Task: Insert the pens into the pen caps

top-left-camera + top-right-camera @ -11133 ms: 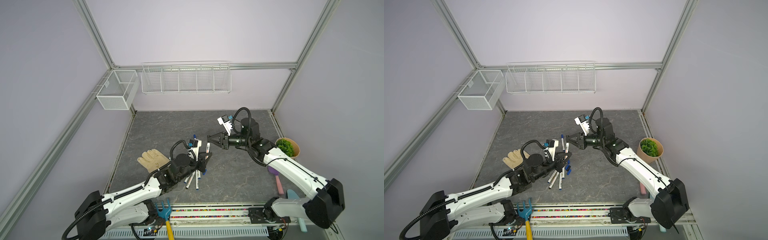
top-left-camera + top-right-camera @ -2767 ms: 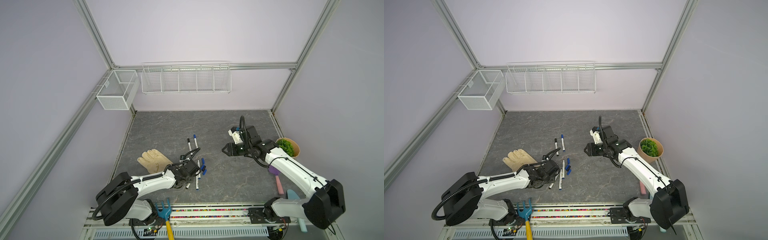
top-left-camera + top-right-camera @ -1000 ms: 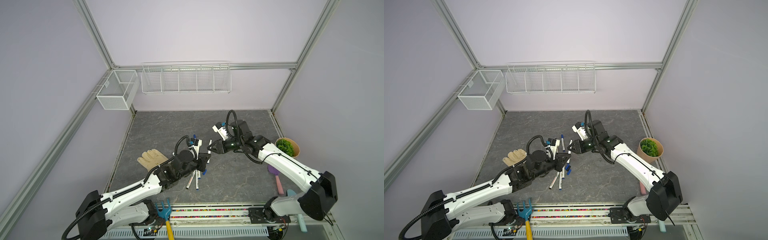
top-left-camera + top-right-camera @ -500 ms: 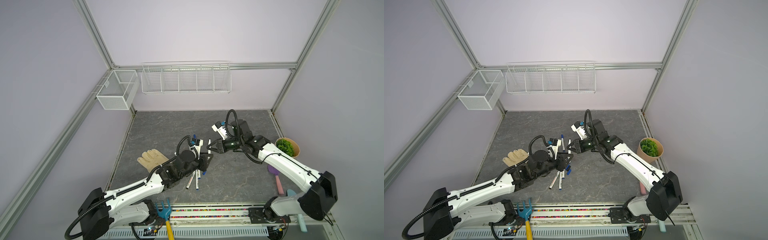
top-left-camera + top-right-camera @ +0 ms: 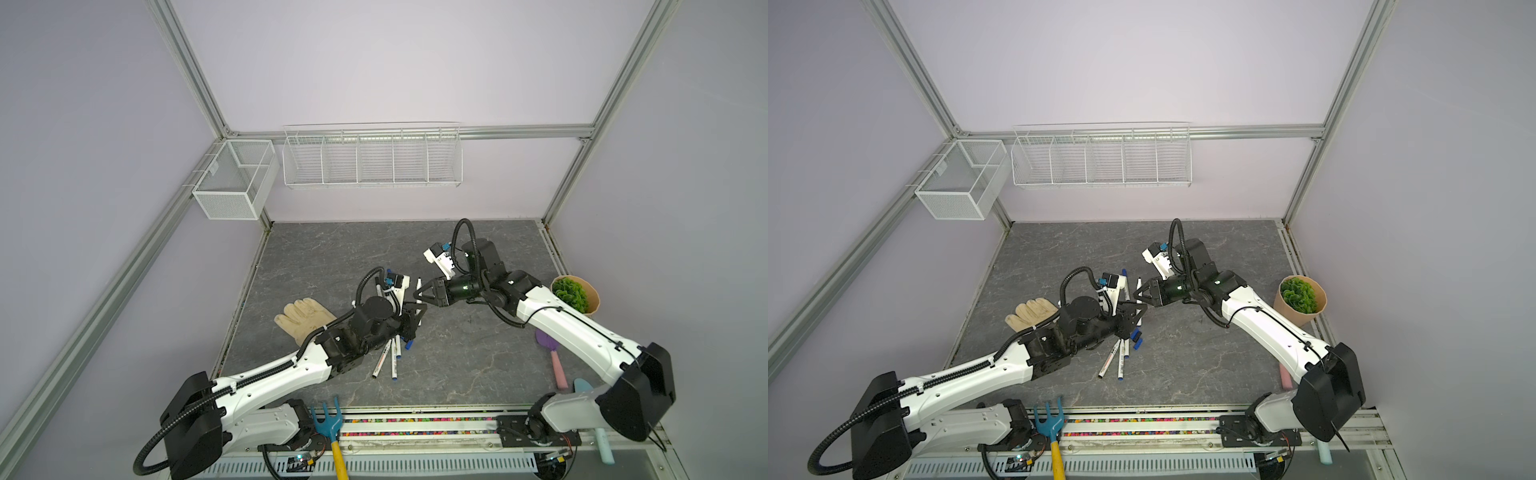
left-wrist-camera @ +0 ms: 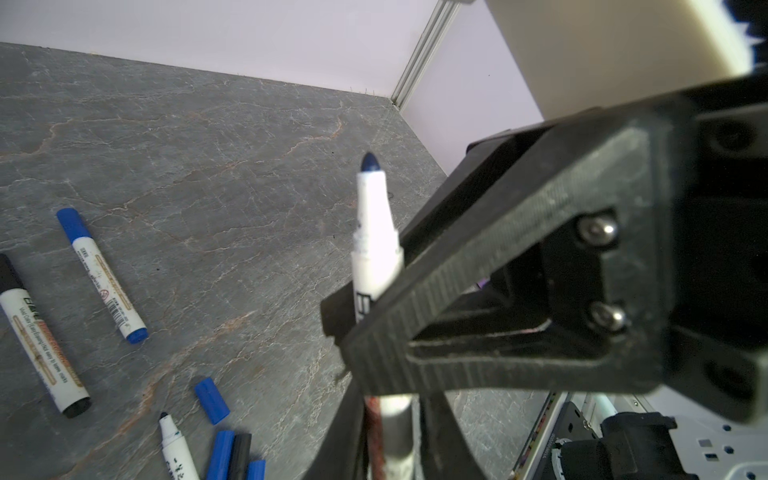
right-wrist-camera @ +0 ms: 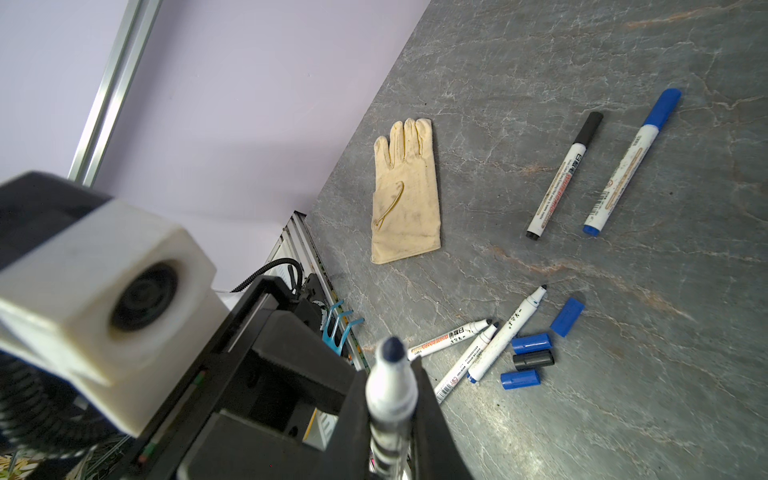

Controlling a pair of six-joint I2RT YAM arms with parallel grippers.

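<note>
An uncapped pen with a dark blue tip hangs above the table between both grippers. My right gripper is shut on its barrel below the tip. My left gripper has the lower barrel between its fingers, with a thin strip of light on one side. In a top view the two grippers meet tip to tip. On the table lie two capped pens, three uncapped pens, three blue pen caps and a black one.
A cream glove lies left of the pens. A potted plant stands at the right edge, with a purple-and-pink trowel in front of it. A blue garden fork rests on the front rail. Wire baskets hang on the back wall.
The right gripper has closed on the pen that the left gripper lifted. The left fingers loosened and narrowed again. Both arms stayed nearly where they were.
</note>
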